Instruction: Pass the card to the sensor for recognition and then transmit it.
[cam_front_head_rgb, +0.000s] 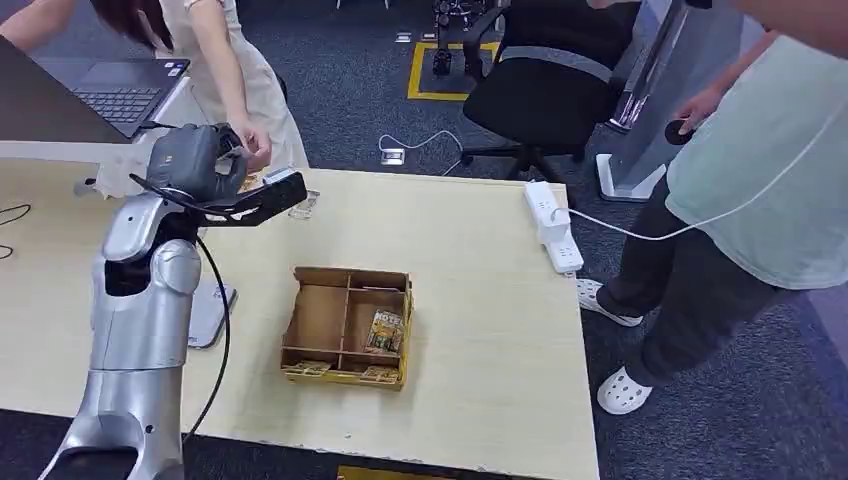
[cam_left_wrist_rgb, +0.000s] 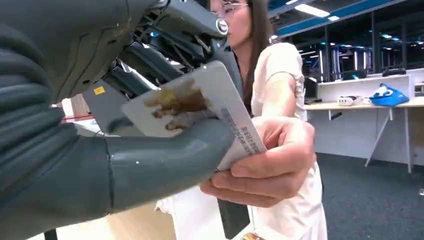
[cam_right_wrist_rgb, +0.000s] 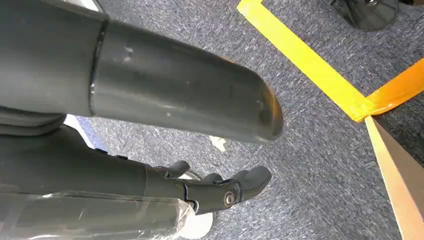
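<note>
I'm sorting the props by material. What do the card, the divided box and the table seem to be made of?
Card: probably glossy plastic, thin, stiff, with rounded corners and printed text. Divided box: looks like plain brown cardboard, matte, with slotted partitions. Table: pale wood-look top, likely laminate or veneer, smooth with faint grain; which one, I cannot tell.

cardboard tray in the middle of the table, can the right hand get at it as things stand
Probably not right away. The right hand hangs over carpet beside the table's edge, so that arm would have to lift first. The cardboard tray itself lies uncovered, with the left hand busy at the far edge with a card a woman is holding.
</note>
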